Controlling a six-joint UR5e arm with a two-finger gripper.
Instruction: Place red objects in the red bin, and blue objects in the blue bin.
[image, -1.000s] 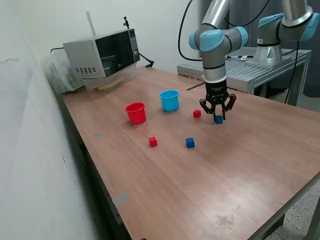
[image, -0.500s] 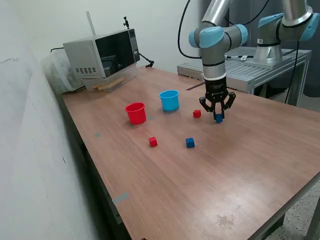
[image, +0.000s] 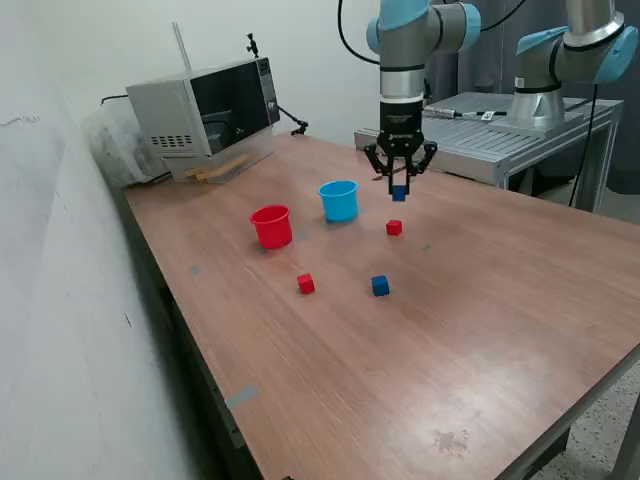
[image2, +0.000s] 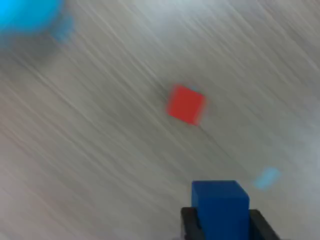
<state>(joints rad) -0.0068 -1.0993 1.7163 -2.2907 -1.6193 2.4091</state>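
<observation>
My gripper (image: 399, 190) is shut on a dark blue cube (image: 399, 193) and holds it in the air, well above the table, to the exterior view's right of the light blue cup (image: 339, 200). In the wrist view the held blue cube (image2: 220, 206) sits between the fingertips, with a red cube (image2: 186, 104) on the table below and the blue cup (image2: 27, 14) at a corner, all blurred. The red cup (image: 271, 225) stands beside the blue cup. On the table lie two red cubes (image: 394, 227) (image: 306, 284) and a second blue cube (image: 380, 286).
A microwave (image: 205, 105) stands at the back of the wooden table (image: 430, 360). A second robot arm (image: 560, 60) is mounted on a metal stand behind the table, at the exterior view's right. A wall runs along the exterior view's left.
The gripper, already shut on the blue cube, lifted it from the table and carried it up and toward the exterior view's left, nearer the blue cup.
</observation>
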